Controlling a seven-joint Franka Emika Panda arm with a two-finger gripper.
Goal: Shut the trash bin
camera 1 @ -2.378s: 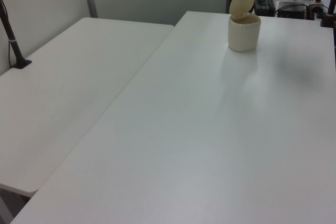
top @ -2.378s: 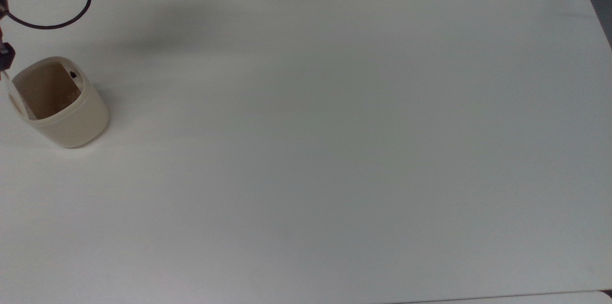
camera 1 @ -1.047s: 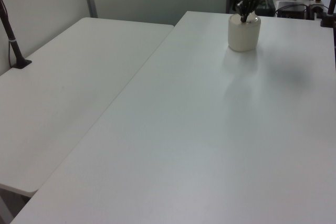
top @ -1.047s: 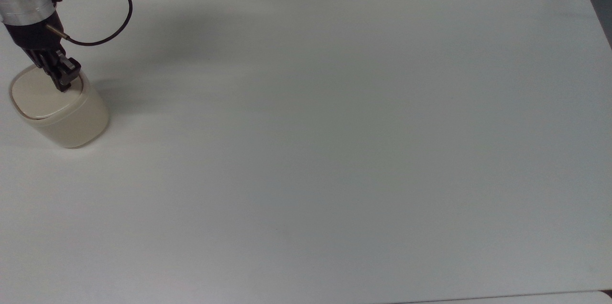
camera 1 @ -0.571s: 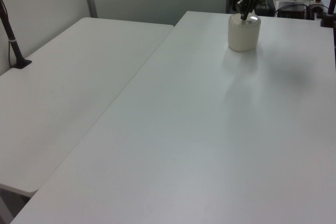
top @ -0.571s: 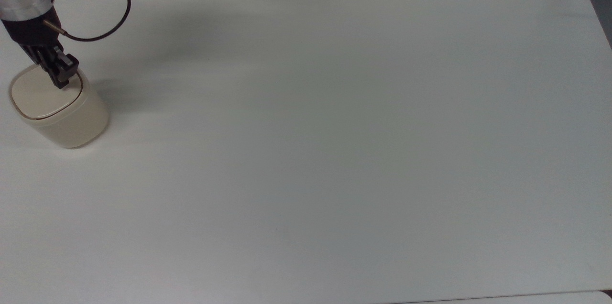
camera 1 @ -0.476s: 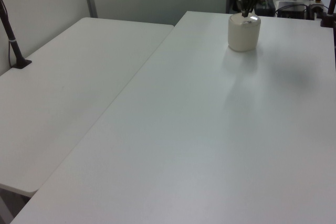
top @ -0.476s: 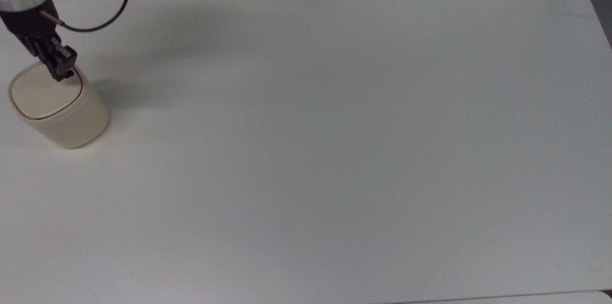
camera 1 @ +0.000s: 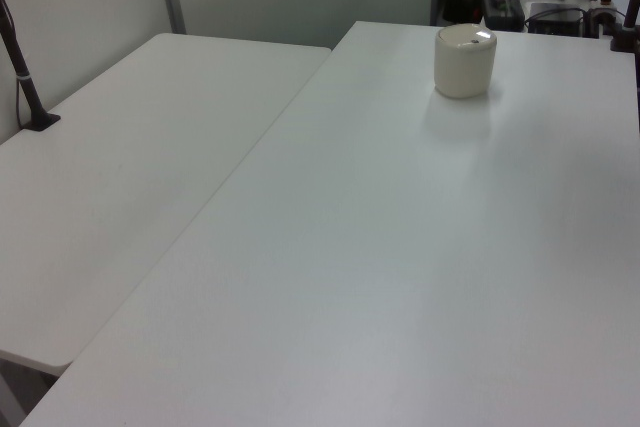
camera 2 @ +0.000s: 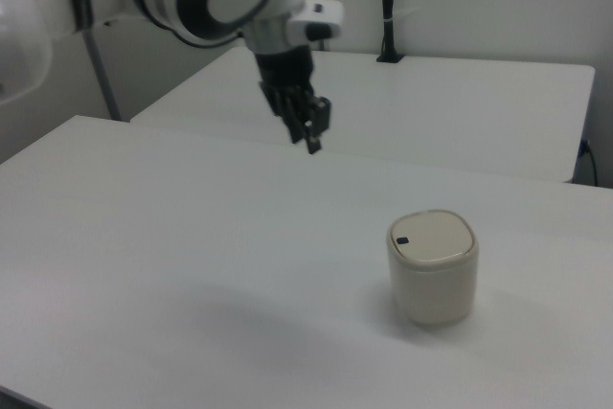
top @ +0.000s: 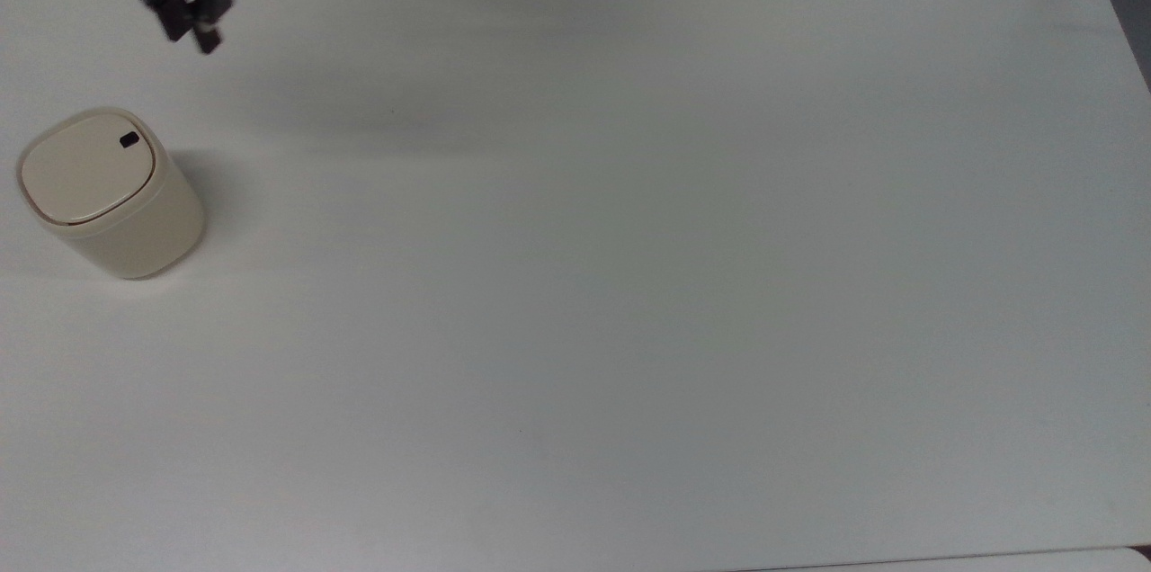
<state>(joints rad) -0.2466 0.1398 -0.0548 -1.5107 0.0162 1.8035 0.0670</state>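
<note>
We see the trash bin [top: 108,194] standing upright near the top view's left edge of the white table [top: 629,284], its flat lid [top: 87,166] down and flush — the small black button [top: 129,139] showing. The gripper [top: 205,37] hangs in the air well apart from it, fingers partly open, grasping nothing.

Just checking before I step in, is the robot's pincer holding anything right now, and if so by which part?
Nothing is held. The pincer hangs in the air, apart from the trash bin, with its fingers partly open. The bin stands on the table with its lid down.
</note>
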